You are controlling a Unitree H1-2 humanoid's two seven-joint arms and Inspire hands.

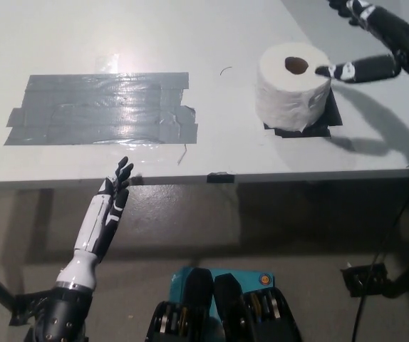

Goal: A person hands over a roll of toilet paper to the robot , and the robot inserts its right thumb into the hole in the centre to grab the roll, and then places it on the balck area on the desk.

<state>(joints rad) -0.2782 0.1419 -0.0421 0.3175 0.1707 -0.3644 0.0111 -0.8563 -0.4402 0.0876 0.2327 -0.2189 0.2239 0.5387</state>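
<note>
I'm seeing the soft white roll (293, 87) standing upright on the black patch (330, 117) near the tabletop (211, 43) front edge. My right hand (375, 43) is hovering just beside it, fingers spread, empty, partly cut off. My left hand (108, 210) is hanging below the edge, fingers extended, empty.

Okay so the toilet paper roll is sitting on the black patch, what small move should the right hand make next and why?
Probably draw the right hand back and away. The toilet paper roll already stands upright on the black patch, and the open hand holds nothing, one fingertip near the roll's top edge.
</note>
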